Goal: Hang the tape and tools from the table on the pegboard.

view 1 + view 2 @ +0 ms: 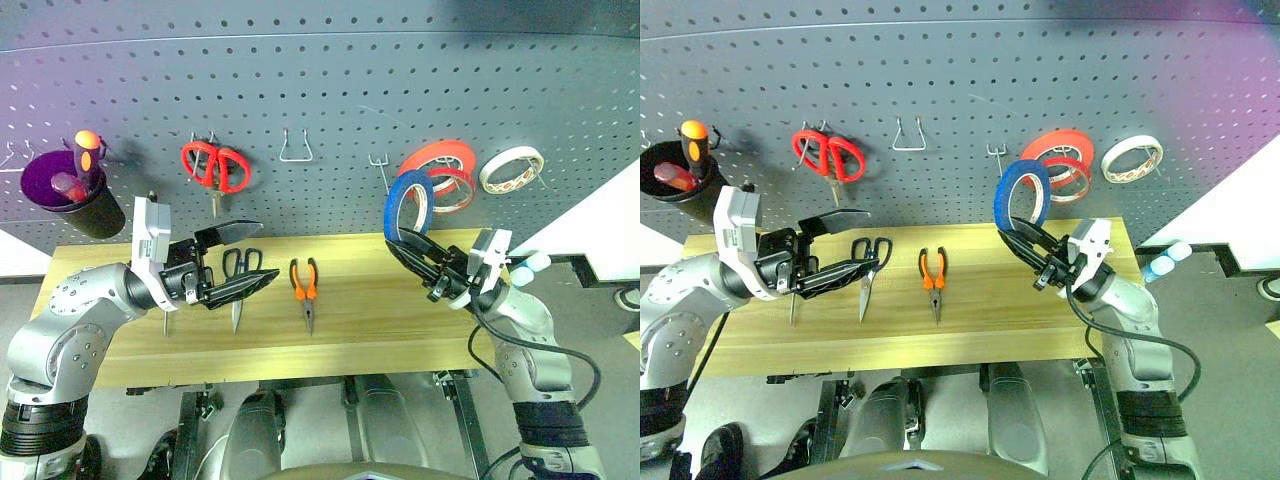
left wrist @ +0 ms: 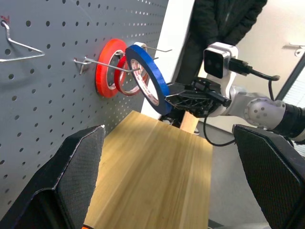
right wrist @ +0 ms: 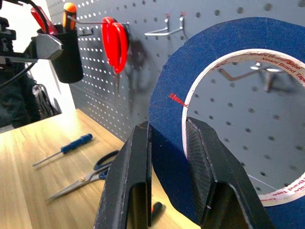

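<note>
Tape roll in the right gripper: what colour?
Blue, with a white inner core; the tape shows best in the right wrist view.

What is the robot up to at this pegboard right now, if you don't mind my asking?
It is hanging things from the table on the pegboard. The right gripper has its jaws shut on the blue tape, held upright just in front of a bare wire hook beside the red-orange rolls; it is not on the hook yet. The left gripper hovers open above the table, holding nothing. The black-handled scissors, pliers and blue-handled screwdriver lie on the wood.
</note>
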Robot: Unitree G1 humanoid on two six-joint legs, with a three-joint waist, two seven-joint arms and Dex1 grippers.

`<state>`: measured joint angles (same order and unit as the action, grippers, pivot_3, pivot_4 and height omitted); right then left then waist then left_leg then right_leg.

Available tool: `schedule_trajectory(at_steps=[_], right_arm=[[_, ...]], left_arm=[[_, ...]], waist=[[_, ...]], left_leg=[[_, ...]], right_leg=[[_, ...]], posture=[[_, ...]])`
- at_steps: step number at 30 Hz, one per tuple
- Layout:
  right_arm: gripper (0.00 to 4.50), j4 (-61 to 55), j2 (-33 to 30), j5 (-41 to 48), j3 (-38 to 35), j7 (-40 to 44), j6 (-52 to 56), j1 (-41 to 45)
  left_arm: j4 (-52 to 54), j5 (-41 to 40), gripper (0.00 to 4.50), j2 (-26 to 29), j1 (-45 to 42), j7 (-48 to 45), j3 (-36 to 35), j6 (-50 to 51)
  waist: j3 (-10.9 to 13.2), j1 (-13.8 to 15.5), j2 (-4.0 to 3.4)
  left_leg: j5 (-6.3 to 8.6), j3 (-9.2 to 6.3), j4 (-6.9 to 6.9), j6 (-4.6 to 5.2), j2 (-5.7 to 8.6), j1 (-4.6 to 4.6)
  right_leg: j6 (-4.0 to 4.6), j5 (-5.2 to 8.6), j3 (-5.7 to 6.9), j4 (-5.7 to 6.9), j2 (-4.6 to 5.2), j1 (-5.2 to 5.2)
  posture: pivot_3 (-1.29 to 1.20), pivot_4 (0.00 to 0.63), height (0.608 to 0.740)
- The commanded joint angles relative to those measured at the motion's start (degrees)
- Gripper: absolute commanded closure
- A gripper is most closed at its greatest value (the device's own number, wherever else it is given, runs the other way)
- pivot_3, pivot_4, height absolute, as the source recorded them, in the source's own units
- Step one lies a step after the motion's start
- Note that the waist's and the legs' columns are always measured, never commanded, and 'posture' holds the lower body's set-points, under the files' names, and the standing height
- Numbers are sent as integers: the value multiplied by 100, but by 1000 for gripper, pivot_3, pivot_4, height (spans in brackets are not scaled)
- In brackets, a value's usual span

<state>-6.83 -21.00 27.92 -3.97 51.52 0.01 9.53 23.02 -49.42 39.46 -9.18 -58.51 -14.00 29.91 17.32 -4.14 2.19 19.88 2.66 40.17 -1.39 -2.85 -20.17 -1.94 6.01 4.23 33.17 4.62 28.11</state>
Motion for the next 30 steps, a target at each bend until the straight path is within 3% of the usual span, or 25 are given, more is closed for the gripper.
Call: schedule_trajectory(at_steps=[1, 7, 16, 22, 24, 30], right_arm=[[3825, -14, 76, -66, 50, -5, -226, 108], [3825, 233, 143, -294, 151, -114, -397, 271], [3825, 1284, 460, -1553, 373, -1021, -1428, 896], [3825, 1706, 539, -1302, 394, -873, -1303, 1129], [3111, 1654, 555, -801, 323, -566, -856, 1120], [1349, 1708, 578, -1083, 434, -711, -1064, 1087]], left_arm=[[172, -37, 0, 77, 47, -21, -124, -71], [195, -33, 0, 78, 122, -31, -142, -84], [284, -59, 0, 32, -20, 142, -23, -11], [266, -87, 0, 37, -66, 202, -18, 30], [233, -92, 0, 43, -51, 191, -42, 27], [192, -26, 0, 18, 31, 101, -66, -56]], waist=[[-1, 6, 1], [-1, 5, 1], [-2, 3, 2], [-4, 4, 5], [-4, 9, 6], [-5, 5, 6]], left_leg=[[-2, -1, 0, -3, 0, 0], [-5, 0, 0, -8, 0, -1], [-10, 0, 0, -18, 0, -1], [-13, -1, -1, -22, 0, -2], [-13, -1, 0, -22, 0, -2], [-14, -2, -1, -23, 0, -1]], right_leg=[[0, 0, 0, 0, 0, 0], [0, 0, -1, -1, 0, 0], [7, -4, -2, -1, 0, 0], [11, -9, -2, -2, 0, 0], [11, -9, -3, -2, 0, 0], [13, -10, -3, -1, 0, 0]], posture=[[-125, 229, 733], [-123, 230, 733], [-113, 228, 733], [-104, 229, 733], [-101, 230, 733], [-105, 231, 733]])
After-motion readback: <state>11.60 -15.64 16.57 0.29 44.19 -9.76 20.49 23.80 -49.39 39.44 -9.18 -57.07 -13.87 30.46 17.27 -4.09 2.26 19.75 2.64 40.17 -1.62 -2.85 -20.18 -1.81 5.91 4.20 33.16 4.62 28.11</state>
